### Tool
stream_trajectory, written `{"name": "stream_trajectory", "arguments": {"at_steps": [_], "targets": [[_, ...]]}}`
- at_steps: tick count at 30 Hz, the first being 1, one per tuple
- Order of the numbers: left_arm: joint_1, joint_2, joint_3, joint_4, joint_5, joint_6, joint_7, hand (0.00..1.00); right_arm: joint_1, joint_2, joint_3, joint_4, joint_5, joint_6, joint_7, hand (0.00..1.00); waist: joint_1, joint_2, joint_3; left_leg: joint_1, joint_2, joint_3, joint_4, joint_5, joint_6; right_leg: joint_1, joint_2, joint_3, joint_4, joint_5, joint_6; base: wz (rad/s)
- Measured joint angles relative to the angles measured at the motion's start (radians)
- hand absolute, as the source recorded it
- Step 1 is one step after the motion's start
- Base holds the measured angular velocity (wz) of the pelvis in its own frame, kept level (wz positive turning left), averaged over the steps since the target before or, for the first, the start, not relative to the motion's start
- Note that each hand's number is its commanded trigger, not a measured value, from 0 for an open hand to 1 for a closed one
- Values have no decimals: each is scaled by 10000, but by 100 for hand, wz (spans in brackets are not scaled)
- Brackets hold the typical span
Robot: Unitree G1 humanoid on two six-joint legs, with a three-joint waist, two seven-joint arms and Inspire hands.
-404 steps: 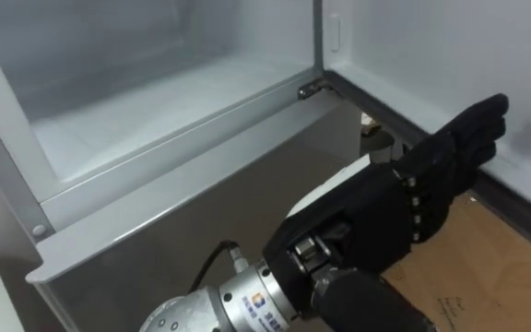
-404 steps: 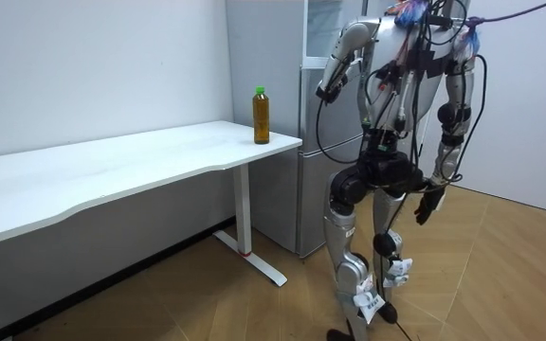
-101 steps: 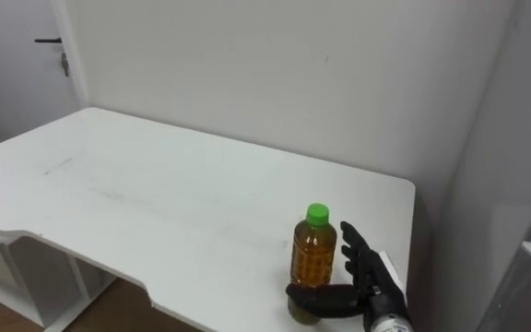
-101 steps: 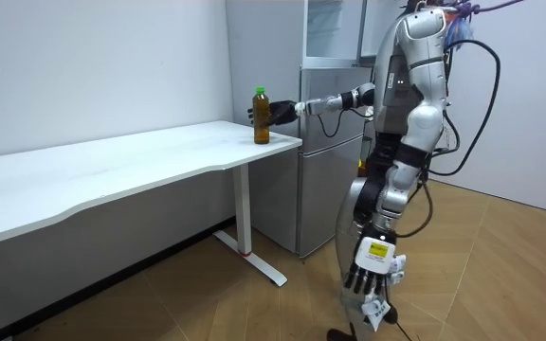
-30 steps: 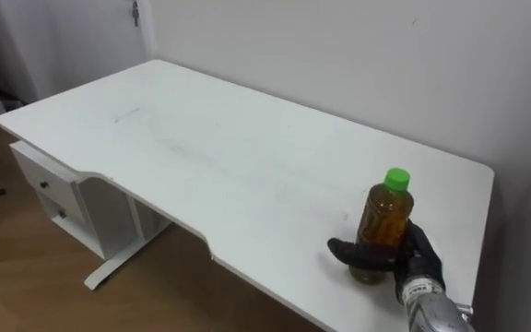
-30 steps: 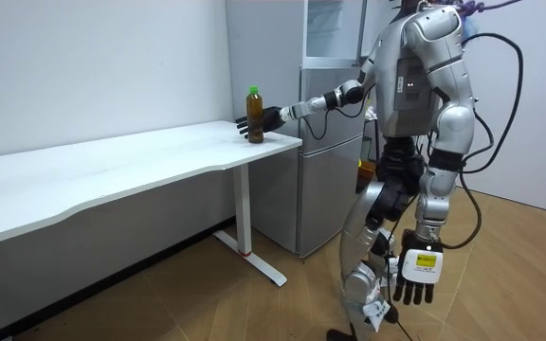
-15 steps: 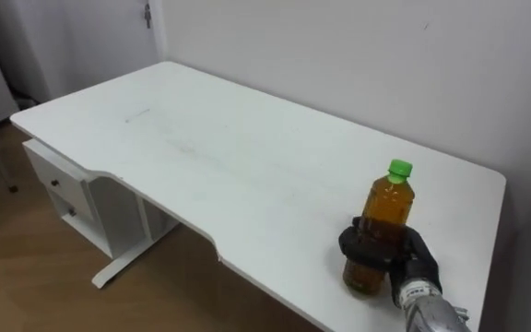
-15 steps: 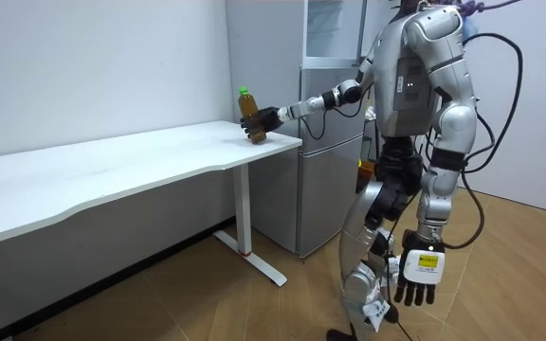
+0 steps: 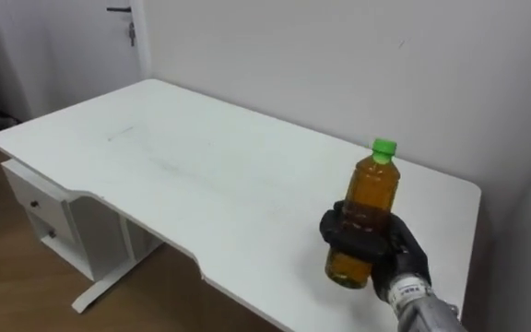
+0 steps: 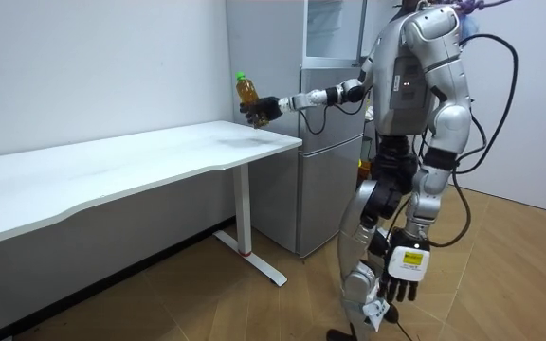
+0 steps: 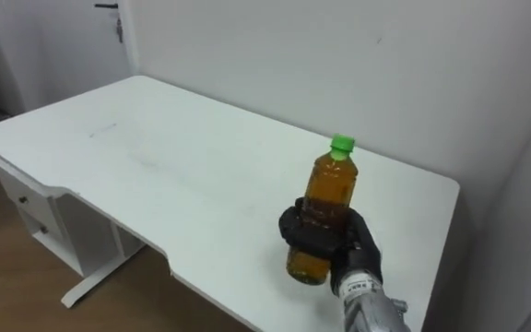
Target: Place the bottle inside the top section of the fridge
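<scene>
Right hand: we find its fingers clenched round the lower body of the bottle.
Bottle position: upright, leaning slightly. The green cap stands above the fingers and the base shows just below them.
Change: half a second ago the base sat on the table beneath the fingers. Now the room view shows clear air between the base and the tabletop, so the bottle has risen.
Meaning for the task: we judge pick-up and lift complete. The carry to the fridge and the placement are still to do.
Fridge location: well apart from the fingers, beyond the wrist side of the holding arm.
Left hand: hangs low beside the leg, fingers relaxed, holding nothing.
Caution: the fingers grip low on the bottle, so we judge it could tip during the turn.
</scene>
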Motion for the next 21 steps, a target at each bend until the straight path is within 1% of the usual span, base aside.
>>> {"name": "stream_trajectory", "arguments": {"at_steps": [1, 3, 5, 6, 8, 9, 10, 11, 12, 13, 14, 15, 18, 19, 21], "targets": [[1, -6, 37, 20, 1, -15, -4, 0, 272, -12, -1, -405, -198, 14, 220, 100, -82, 49, -34, 83, 39, 144, -65, 0, 0, -12, 18, 168, -3, 8, -5, -28], [1, -40, 327, 114, 3, -41, -10, 0, 536, -92, -2, -944, -442, 54, 494, 100, -268, 105, -57, 205, 83, 313, -199, 1, -2, -22, 45, 324, -2, 28, -29, -30], [9, -40, 618, 238, -9, -44, -9, 0, 790, -439, -10, -1718, -668, 194, 731, 100, -452, 117, -69, 396, 127, 561, -390, 4, -4, -24, 51, 514, 64, 32, -35, -27], [4, -36, 668, 276, -15, -44, -9, 0, 811, -509, -13, -1886, -695, 227, 775, 100, -568, 114, -69, 445, 132, 595, -420, 5, -4, -25, 51, 545, 81, 32, -35, -27], [5, -40, 667, 346, -15, -44, -10, 0, 918, -679, -39, -2546, -1016, 236, 936, 100, -828, 103, -75, 665, 163, 864, -520, 10, -8, -55, 65, 831, 122, 32, -35, -33], [5, -40, 665, 347, -15, -49, -10, 0, 942, -719, -40, -2708, -1125, 236, 1024, 100, -871, 100, -77, 689, 168, 914, -521, 10, -8, -57, 71, 894, 125, 32, -35, -35], [-6, -41, 674, 348, -12, -88, -11, 0, 962, -829, -45, -3004, -1227, 236, 1234, 100, -1012, 78, -92, 739, 177, 1024, -552, 9, -8, -93, 83, 1028, 130, 33, -37, -23], [-11, -44, 702, 351, 6, -193, -17, 0, 963, -912, -95, -3247, -1411, 236, 1464, 100, -1198, 31, -106, 788, 177, 1066, -648, 9, -8, -109, 86, 1061, 130, 34, -36, -23], [-19, -43, 705, 357, 4, -227, -18, 0, 962, -962, -128, -3344, -1454, 236, 1580, 100, -1240, 5, -111, 836, 182, 1117, -700, 9, -9, -113, 95, 1112, 129, 34, -36, -18], [-23, -40, 714, 361, -2, -324, -24, 0, 963, -1125, -152, -3555, -1475, 248, 1758, 100, -1371, -38, -138, 877, 190, 1175, -703, 9, -9, -102, 105, 1171, 123, 35, -37, -12], [-38, -23, 758, 364, -10, -374, -57, 0, 963, -1234, -319, -3783, -1480, 293, 1973, 100, -1538, -68, -136, 928, 189, 1177, -712, 8, -9, -56, 104, 1164, 118, 36, -35, -8], [-50, -12, 802, 369, -7, -378, -89, 0, 963, -1261, -413, -3927, -1487, 348, 2044, 100, -1598, -78, -131, 959, 189, 1188, -723, 8, -10, -30, 104, 1167, 112, 36, -35, 0], [-140, 32, 895, 528, 12, -379, -192, 0, 962, -1323, -891, -4485, -1628, 355, 2200, 100, -1769, -115, -130, 1013, 200, 1269, -734, 3, -11, -22, 109, 1161, 100, 36, -35, -8], [-142, 37, 896, 551, 72, -370, -202, 0, 962, -1438, -1023, -4673, -1900, 357, 2218, 100, -1900, -120, -130, 1000, 200, 1265, -740, 1, -11, -24, 108, 1152, 97, 37, -33, 0], [-138, 37, 899, 550, 99, -354, -206, 0, 963, -1569, -1243, -4863, -2169, 405, 2412, 100, -1975, -127, -125, 1000, 203, 1273, -757, -1, -12, -33, 113, 1157, 97, 37, -33, 0]]}}
